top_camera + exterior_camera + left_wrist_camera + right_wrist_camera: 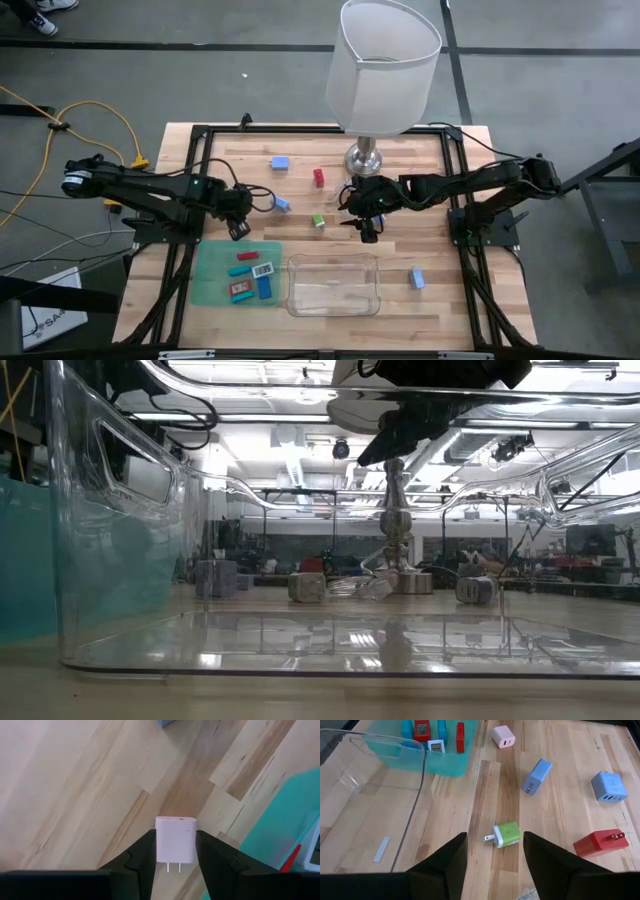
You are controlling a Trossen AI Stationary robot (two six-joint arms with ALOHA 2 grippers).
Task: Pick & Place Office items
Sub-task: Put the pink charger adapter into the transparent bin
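Observation:
The office items are small plug-in chargers. My left gripper (238, 228) is at the far edge of the teal mat (215, 285), part open above a pale pink charger (175, 837). My right gripper (368, 232) stands open at mid-table, above and just short of a green charger (506, 835) that lies on its side on the wood. Two blue chargers (537, 776) (610, 786) and a red one (599, 843) lie loose farther off. Several red, blue and white pieces (250, 280) lie on the mat. My left gripper does not hold the pink charger. The fingers come steeply from above. The charger's two prongs (173, 867) point back toward the wrist. The charger lies on the table.
A clear plastic tray (333, 285) stands at the near middle, right of the mat. A big white-shaded lamp (382, 65) with a silver base (365, 158) stands at the far middle. Another blue charger (416, 278) lies near right. A black frame runs along the table's edges.

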